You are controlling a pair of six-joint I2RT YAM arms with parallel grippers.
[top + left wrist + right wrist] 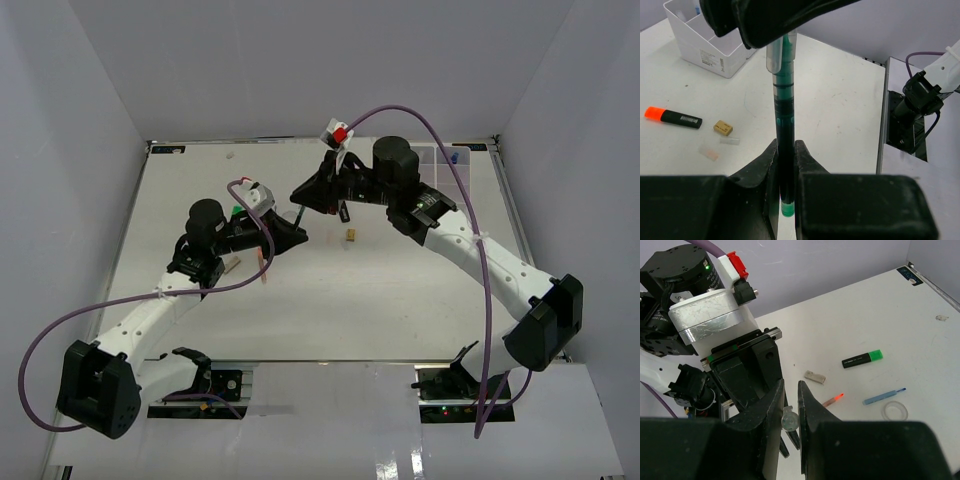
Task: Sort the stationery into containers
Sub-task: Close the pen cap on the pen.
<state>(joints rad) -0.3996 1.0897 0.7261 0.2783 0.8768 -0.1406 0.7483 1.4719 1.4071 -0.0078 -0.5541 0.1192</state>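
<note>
Currently both arms are meeting above the middle of the worktop, a little toward the far edge, with a pen [785, 110] spanning the gap between them.

Left gripper [785, 146]: fingers are pressing in on the lower barrel of the pen, nearly closed, gripping it. The pen is showing dark green ink inside a clear body.

Right gripper [790, 389]: fingers are sitting drawn in to a narrow slot on either side of the pen's clear end. Cannot tell whether they are actually pinching it.

A white organiser box [440, 160] is sitting in the far right corner, dividers showing.

Loose items are lying on the worktop:
- an orange-capped marker [672, 117] and a tan block [723, 128] are lying near each other, toward the middle
- a green-capped marker [862, 359], grey block [815, 376], pink stick [834, 399], blue pen [884, 396] and clear tape ring [894, 411] are lying scattered on the left half, apart from one another, the tape ring just beside the blue pen
</note>
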